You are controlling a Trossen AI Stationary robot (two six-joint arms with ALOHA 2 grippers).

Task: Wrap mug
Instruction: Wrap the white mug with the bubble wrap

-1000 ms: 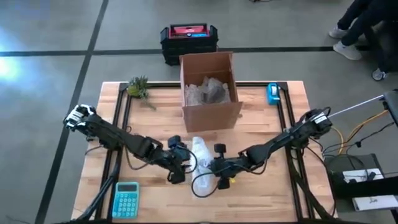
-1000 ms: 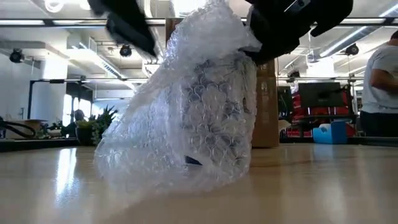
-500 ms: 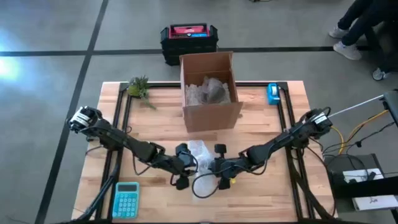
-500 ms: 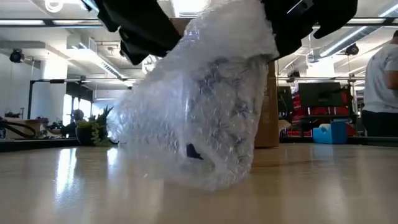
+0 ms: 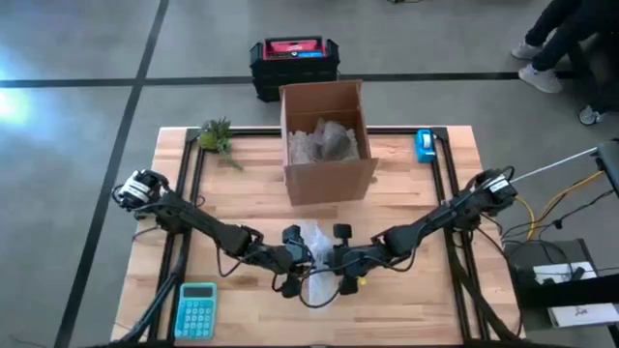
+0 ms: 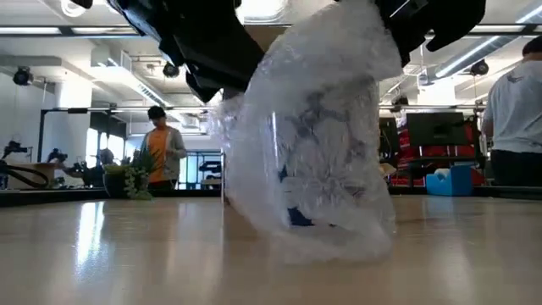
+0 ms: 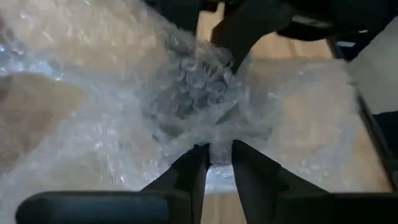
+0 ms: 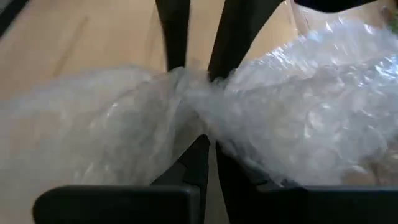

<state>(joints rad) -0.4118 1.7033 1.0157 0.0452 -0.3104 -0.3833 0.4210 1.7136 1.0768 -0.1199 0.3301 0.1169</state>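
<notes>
Inside the bubble wrap (image 6: 313, 144), both jaws pinching it, the mug (image 6: 318, 169) seems barely discernible.

Both arms were slim, dark and jointed, each ending at its outer base in a white-and-black cylindrical motor housing. The left arm (image 5: 203, 229) carried thin black cables along its links, as did the right arm (image 5: 426, 227). The left gripper (image 7: 217, 163) had two flat, matte black fingers on a broad black crossbar. The right gripper (image 8: 209, 146) showed the same black fingers and bar.
</notes>
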